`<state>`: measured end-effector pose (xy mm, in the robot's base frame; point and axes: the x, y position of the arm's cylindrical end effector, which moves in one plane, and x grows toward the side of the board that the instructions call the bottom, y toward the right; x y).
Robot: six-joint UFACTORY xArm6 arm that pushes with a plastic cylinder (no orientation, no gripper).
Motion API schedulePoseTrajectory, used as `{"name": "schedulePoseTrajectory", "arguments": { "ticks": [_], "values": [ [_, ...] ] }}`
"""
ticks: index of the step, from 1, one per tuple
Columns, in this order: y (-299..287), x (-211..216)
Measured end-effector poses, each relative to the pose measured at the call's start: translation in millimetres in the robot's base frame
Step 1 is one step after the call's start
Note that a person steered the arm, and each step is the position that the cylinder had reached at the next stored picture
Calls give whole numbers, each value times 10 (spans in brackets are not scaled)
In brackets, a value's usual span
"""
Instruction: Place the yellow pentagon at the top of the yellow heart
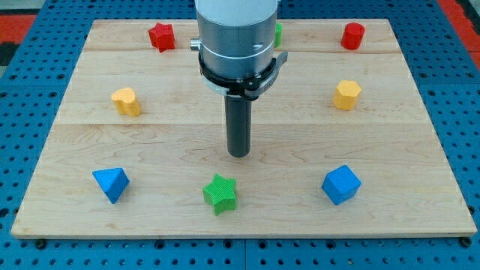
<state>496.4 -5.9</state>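
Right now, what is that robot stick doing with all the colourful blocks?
It is meant to push the yellow pentagon to the top of the yellow heart. So far my tip rests mid-board, touching no block. The pentagon sits at the view's right, the heart at the view's left, far apart.

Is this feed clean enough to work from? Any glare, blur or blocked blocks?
Camera view: even light, soft short shadows, no glare on the board. Blocks are sharp, including the yellow pentagon and yellow heart. The arm body hides most of a green block at the view's top. My tip shows clearly mid-board.
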Motion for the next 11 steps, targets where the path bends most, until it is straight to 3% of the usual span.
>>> {"name": "schedulePoseTrajectory", "arguments": {
  "ticks": [4, 5, 7, 8, 10, 11],
  "values": [
    [-265, -62],
    [158, -285],
    [1823, -209],
    [2422, -385],
    [2187, -1103],
    [1241, -1057]
  ]
}}
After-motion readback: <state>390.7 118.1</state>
